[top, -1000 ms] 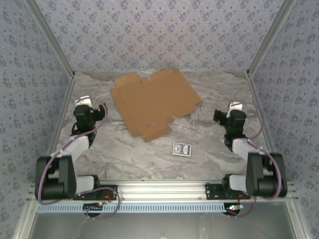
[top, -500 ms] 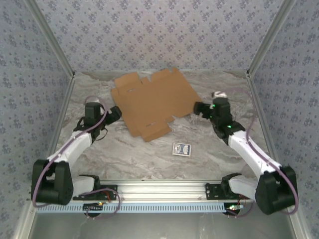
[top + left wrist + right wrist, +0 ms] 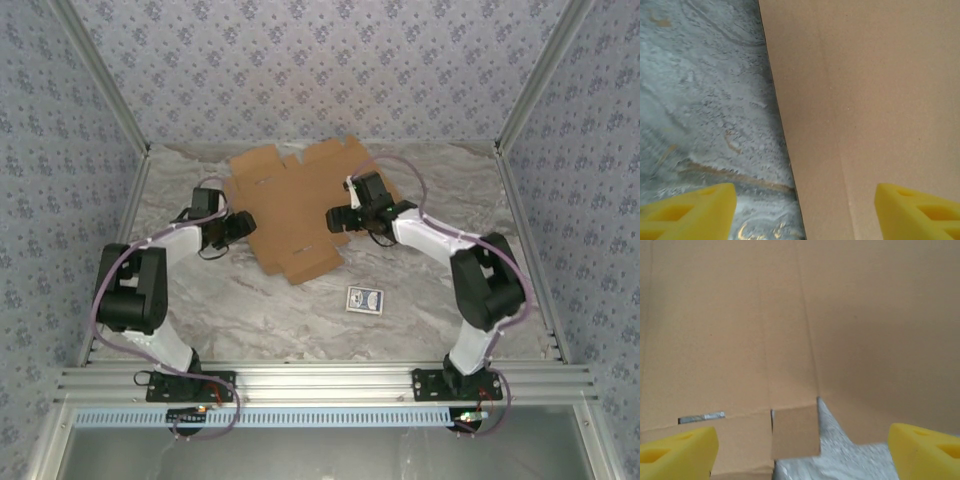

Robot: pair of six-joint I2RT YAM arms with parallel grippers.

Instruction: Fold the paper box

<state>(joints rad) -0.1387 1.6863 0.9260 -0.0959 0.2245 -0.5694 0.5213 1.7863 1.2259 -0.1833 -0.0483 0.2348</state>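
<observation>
Paper box (image 3: pixel 290 200): flat, unfolded brown sheet, lying at the far middle of the marbled table (image 3: pixel 260 310).
Left gripper (image 3: pixel 805 210): fingers spread, straddling the sheet's left edge, one yellow tip over cardboard, one over bare table.
Right gripper (image 3: pixel 802 452): fingers spread wide, low over the sheet by a notched tab, pinching nothing.
Blue card (image 3: pixel 364 299): on the table nearer the arms, apart from the sheet.

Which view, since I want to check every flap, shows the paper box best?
The top external view: the paper box lies flat, outline, flaps and tabs nearly all visible. The left wrist view catches one straight edge beside the table; the right wrist view, a close patch: creases, a slot, a small tab.
</observation>
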